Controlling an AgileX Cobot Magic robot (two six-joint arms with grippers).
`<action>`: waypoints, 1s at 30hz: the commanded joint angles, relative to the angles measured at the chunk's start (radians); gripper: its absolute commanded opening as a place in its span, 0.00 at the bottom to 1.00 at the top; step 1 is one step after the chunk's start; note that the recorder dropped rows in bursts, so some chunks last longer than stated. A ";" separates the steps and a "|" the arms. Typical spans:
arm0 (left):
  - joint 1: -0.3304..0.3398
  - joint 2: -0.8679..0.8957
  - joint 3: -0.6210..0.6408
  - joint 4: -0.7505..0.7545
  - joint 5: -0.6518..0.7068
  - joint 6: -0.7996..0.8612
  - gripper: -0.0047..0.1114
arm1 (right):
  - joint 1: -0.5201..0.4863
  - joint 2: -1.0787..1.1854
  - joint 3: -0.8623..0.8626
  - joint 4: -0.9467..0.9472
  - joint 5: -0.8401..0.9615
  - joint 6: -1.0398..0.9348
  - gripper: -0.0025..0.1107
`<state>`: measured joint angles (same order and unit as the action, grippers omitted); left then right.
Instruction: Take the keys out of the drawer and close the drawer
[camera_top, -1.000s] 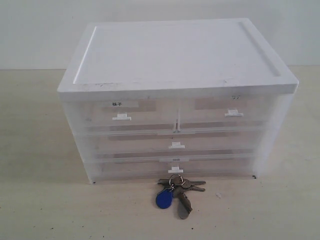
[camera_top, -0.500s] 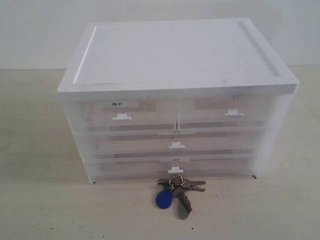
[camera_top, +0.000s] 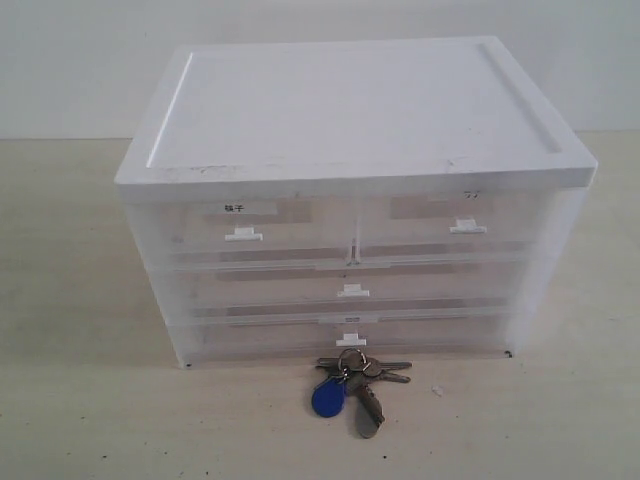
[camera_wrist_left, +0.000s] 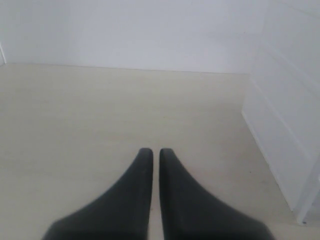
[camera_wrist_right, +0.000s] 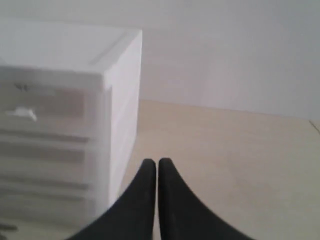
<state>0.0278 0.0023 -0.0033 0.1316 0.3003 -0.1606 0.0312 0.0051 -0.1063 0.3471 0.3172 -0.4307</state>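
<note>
The keys (camera_top: 352, 390), a silver-grey bunch with a round blue fob, lie on the table just in front of the drawer unit. The drawer (camera_top: 350, 292), the upper full-width translucent one with a small white centre tab, sits pushed flush into the unit. No arm shows in the exterior view. In the left wrist view my left gripper (camera_wrist_left: 156, 151) is shut with nothing in it, over bare table beside the unit's left side. In the right wrist view my right gripper (camera_wrist_right: 157, 162) is shut and empty, off the unit's right front corner.
The white-topped drawer unit (camera_top: 350, 110) stands mid-table, with two half-width labelled drawers (camera_top: 245, 225) on top and a lowest wide drawer (camera_top: 350, 338) below. Pale wooden table (camera_top: 80, 400) spreads around it, and a white wall rises behind.
</note>
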 joint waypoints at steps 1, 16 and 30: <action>0.002 -0.002 0.003 -0.004 -0.001 0.004 0.08 | -0.002 -0.005 0.090 -0.166 -0.006 0.003 0.02; 0.002 -0.002 0.003 -0.004 -0.001 0.004 0.08 | -0.002 -0.005 0.106 -0.391 0.004 0.021 0.02; 0.002 -0.002 0.003 -0.004 -0.001 0.004 0.08 | -0.002 -0.005 0.106 -0.376 0.011 0.092 0.02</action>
<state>0.0278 0.0023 -0.0033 0.1316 0.3003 -0.1606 0.0312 0.0051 0.0004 -0.0233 0.3301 -0.3912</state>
